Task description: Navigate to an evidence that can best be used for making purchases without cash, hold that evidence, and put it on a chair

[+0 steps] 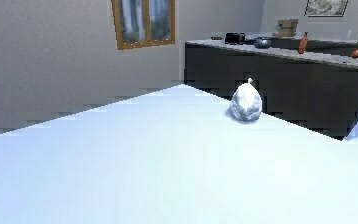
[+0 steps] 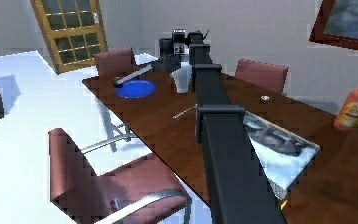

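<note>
My arm (image 2: 222, 130) reaches out over a dark wooden table (image 2: 162, 135). The gripper (image 2: 173, 50) stands at the table's far end, above a white cup (image 2: 181, 80) and a grey flat thing (image 2: 139, 72). I cannot tell whether it holds anything. A blue plate (image 2: 137, 90), a thin piece of cutlery (image 2: 184, 113) and a small pale thing (image 2: 265, 97) also lie on the table. A dark red chair (image 2: 102, 180) stands at the near side. Two more chairs (image 2: 115, 62) (image 2: 259, 73) stand at the far side.
A grey printed sheet (image 2: 279, 140) and an orange-red bottle (image 2: 353, 108) sit on the table's right part. A glazed wooden door (image 2: 72, 35) is at the back left. In the forward view, a white knotted bag (image 1: 246, 102) lies before a dark counter (image 1: 277, 80).
</note>
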Controlling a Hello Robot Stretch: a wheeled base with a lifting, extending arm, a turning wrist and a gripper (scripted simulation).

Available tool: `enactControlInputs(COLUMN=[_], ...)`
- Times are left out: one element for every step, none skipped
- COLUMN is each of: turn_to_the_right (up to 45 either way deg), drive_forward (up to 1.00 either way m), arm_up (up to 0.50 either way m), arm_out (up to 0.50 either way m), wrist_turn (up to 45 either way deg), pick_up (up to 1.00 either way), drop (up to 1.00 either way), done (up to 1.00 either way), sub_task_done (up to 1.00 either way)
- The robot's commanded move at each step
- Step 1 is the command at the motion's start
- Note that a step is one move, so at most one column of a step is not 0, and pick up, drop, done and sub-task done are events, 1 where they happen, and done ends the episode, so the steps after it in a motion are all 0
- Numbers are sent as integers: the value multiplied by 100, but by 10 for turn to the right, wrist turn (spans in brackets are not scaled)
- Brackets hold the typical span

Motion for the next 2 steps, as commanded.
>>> enactControlInputs(turn_to_the_right=[0, 0], drive_forward=[0, 0], arm_up=[0, 0], arm_out=[-10, 0], wrist_turn=[0, 0], pick_up=[0, 0], drop=[0, 0], done=[0, 100], sub_task_done=[0, 0])
